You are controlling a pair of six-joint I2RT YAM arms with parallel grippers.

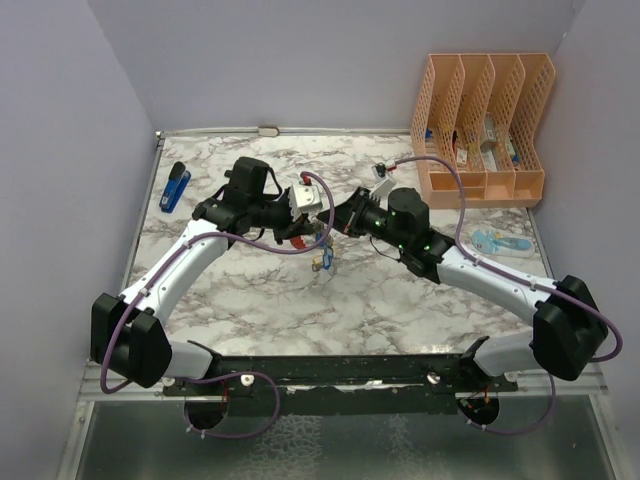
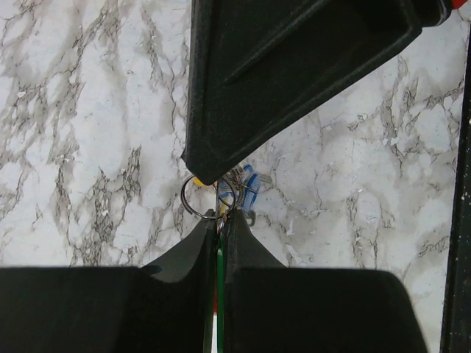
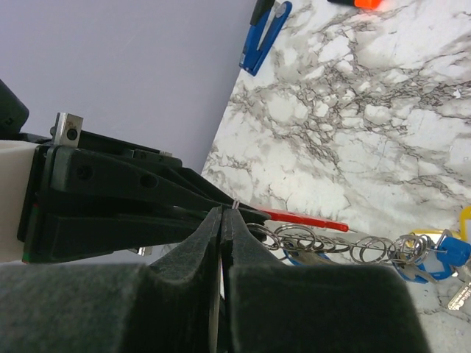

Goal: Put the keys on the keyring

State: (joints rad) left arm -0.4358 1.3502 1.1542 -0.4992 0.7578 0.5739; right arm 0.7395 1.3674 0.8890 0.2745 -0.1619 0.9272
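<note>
Over the middle of the marble table my two grippers meet tip to tip. My left gripper [image 2: 219, 215] is shut on the keyring, which shows as a red, green and white strip between its fingers. The keyring's red bar [image 3: 302, 218] sticks out past the tips. My right gripper [image 3: 222, 213] is shut too, and a thin silver end of the keyring pokes out at its fingertips. A chain of split rings [image 3: 331, 243] hangs from the keyring down to the keys [image 3: 445, 254], which have blue and yellow heads. The keys [image 1: 325, 262] dangle just above the table.
A blue stapler [image 1: 175, 187] lies at the far left of the table. An orange file organiser [image 1: 480, 130] stands at the back right. A light blue item [image 1: 500, 243] lies at the right. The end of an orange marker [image 3: 364, 4] shows in the right wrist view.
</note>
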